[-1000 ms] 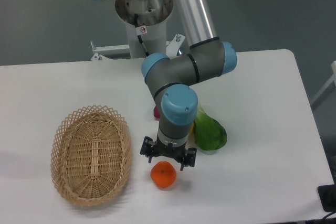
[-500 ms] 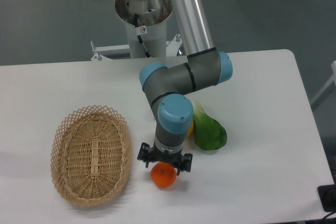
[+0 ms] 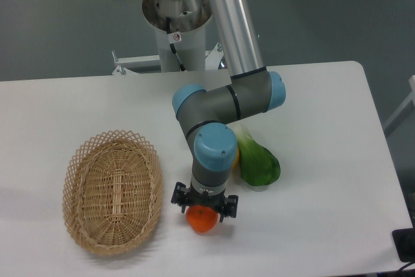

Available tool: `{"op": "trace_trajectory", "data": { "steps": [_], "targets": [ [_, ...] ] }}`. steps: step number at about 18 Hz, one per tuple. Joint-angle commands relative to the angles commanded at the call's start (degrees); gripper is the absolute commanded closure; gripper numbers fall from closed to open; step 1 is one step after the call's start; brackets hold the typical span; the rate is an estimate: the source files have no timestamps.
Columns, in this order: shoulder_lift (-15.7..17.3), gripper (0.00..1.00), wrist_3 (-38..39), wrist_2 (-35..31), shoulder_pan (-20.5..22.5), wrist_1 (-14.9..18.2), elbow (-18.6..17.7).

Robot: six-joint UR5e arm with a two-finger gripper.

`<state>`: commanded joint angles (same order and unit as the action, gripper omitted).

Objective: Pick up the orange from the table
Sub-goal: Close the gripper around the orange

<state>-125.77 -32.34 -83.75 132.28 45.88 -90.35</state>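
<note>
Currently, status is as follows.

Gripper: the gripper [image 3: 203, 209] points straight down over the orange, its black body covering the fruit's upper part. The fingers appear spread to either side of the fruit; whether they touch the peel cannot be told from this view, since the wrist hides the contact area.

Orange: the orange [image 3: 202, 220] rests on the table [image 3: 324, 128], near the front edge, just beside the right rim of the wicker basket [image 3: 112, 190]. Only its lower half shows below the gripper.

Other items: a green vegetable [image 3: 258, 163] lies behind and to the right of the wrist, with a yellow fruit [image 3: 237, 157] partly hidden by the arm.

Completed: approach and alignment over the fruit look finished; the tool is at grasp height.

Remaining: closing on the fruit, confirming hold, and lifting clear of the table. No lift is evident yet.

Risk: a round fruit may roll toward the basket if the fingers close off-centre.
</note>
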Motion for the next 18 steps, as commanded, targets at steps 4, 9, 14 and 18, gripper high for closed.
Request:
{"op": "trace_trajectory", "data": {
  "steps": [4,9,14,18],
  "targets": [
    [0.0,0.09,0.5,-0.5,-0.1,-0.3,-0.2],
    [0.1,0.18,1.0,-0.5,-0.1,-0.3,-0.2],
    [0.4,0.30,0.8,-0.6,-0.1,-0.3,-0.3],
    [0.6,0.32,0.6,-0.7,-0.1,-0.3,-0.1]
  ]
}}
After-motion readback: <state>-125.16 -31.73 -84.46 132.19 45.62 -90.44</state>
